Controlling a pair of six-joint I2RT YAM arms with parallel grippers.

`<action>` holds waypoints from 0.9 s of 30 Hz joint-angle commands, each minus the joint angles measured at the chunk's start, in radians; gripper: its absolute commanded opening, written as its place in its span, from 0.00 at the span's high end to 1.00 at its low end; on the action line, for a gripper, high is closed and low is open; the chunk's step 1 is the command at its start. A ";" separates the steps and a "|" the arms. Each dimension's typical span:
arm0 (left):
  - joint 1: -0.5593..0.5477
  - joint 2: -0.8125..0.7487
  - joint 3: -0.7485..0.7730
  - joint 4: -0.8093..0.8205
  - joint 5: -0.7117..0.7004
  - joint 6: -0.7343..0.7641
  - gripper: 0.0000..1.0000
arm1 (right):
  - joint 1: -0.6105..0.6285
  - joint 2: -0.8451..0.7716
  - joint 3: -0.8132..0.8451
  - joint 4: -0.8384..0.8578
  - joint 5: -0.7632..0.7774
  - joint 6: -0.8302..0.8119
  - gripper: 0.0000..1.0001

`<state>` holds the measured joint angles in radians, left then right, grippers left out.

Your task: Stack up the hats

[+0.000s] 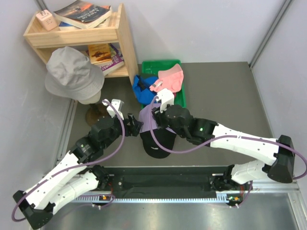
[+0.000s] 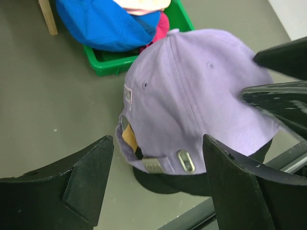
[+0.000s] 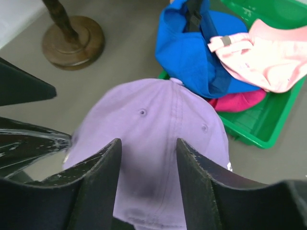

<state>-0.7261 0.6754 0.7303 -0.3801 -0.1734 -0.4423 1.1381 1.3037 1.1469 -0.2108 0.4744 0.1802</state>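
**Seating the lavender cap on the black one**

The lavender cap (image 1: 145, 124) sits over the black cap (image 1: 157, 146) at the near middle of the table, just in front of my two wrists. In the left wrist view the black one shows only as a dark edge under the lavender's back strap.

My left gripper (image 2: 158, 139) has its jaws wide apart and holds nothing; they stand on either side of the strap end. My right gripper (image 3: 148, 141) straddles the crown with its jaws partway apart. I cannot tell whether they pinch fabric or only rest against it.

The blue cap (image 1: 143, 86), pink cap (image 1: 171, 79) and magenta cap (image 3: 237, 101) wait at the green tray (image 1: 168, 63) on the far side. I see no dark green one.

To finish this step well, I'd check that the crown is centred over the black cap and the brims agree. Then I'd let go fully and lift straight up, since soft fabric drags with a finger. I'd keep the left jaws clear of the strap.
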 commanded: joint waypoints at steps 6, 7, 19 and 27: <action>0.004 0.013 0.029 0.098 -0.014 0.011 0.20 | -0.046 0.014 0.051 -0.006 0.040 0.010 0.57; 0.002 0.010 0.029 0.098 -0.014 0.013 0.20 | -0.049 0.016 0.051 -0.006 0.038 0.008 0.62; 0.004 0.013 0.032 0.130 -0.028 0.011 0.20 | -0.057 -0.032 0.030 0.034 0.050 -0.013 1.00; 0.004 0.018 0.037 0.150 -0.025 0.011 0.20 | -0.055 -0.112 0.004 0.082 0.069 -0.060 1.00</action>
<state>-0.7261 0.6857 0.7303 -0.2981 -0.1856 -0.4423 1.0943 1.2610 1.1385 -0.2096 0.5171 0.1570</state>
